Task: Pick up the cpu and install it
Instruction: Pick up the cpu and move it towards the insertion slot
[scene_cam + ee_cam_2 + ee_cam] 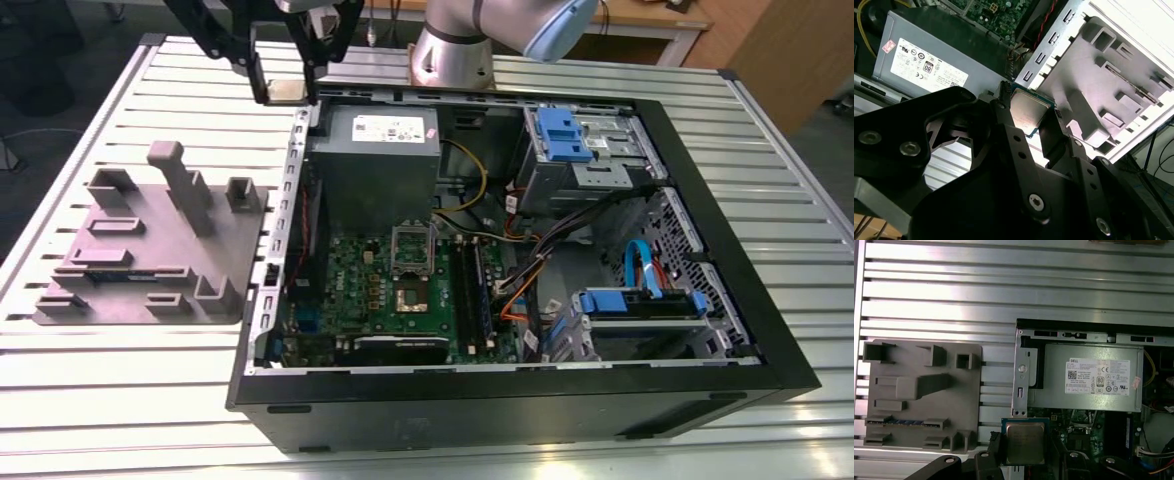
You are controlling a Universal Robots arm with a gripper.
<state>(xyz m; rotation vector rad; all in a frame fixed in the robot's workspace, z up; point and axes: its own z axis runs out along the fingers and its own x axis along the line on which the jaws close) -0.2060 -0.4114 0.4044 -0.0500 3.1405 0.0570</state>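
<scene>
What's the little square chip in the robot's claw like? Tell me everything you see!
The cpu is a small flat square: a shiny silver-grey metal top ringed by a thin green edge. The gripper pinches it by two opposite sides, holding it in the air over the edge of the computer case, beside the grey power supply.

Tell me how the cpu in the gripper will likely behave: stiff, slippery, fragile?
The cpu is a thin flat plate with a metal top, so probably stiff and light. The gripper pinches only its narrow edges, so it could slip or twist if bumped. Its thin green rim looks delicate; likely fragile under hard squeezing.
</scene>
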